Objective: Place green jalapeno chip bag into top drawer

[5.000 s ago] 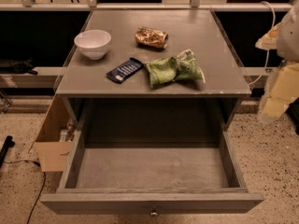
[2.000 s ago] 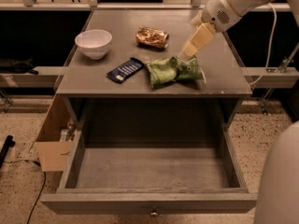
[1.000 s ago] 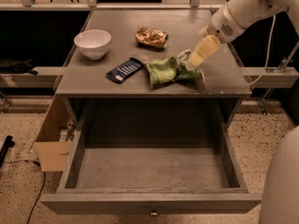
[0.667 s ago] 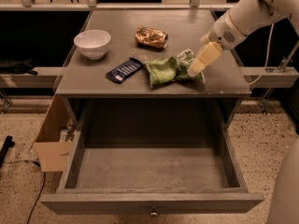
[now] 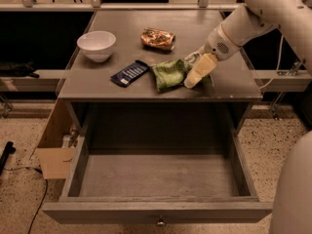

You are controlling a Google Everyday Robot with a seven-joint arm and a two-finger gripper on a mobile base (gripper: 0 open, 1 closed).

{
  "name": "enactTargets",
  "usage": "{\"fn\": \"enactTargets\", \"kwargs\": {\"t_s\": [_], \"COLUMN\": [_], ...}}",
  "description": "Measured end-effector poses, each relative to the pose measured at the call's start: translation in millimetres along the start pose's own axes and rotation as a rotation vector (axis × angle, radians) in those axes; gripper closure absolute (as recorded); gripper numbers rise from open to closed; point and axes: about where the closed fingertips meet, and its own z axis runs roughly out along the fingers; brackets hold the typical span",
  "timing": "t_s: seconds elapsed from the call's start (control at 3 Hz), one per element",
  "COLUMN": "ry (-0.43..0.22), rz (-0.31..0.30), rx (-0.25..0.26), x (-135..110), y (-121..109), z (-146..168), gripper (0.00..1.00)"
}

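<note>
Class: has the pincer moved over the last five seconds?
Yes. The pincer came in from the right toward the tabletop's front edge, at the green jalapeno chip bag.

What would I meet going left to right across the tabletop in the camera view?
White bowl → dark-blue packet → green jalapeno chip bag → claw, at the bag's right end. The brown-gold can, farther back, overlaps the green bag's span, so it is left out.
</note>
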Motion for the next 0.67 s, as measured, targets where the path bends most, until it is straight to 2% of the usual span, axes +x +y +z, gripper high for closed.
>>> {"fn": "enactTargets", "kwargs": {"t_s": [0.67], "ry": [0.000], "rz": [0.000], "rx": [0.000], "x": [0.0], "y": [0.0], "z": [0.1], "gripper": [0.46]}}
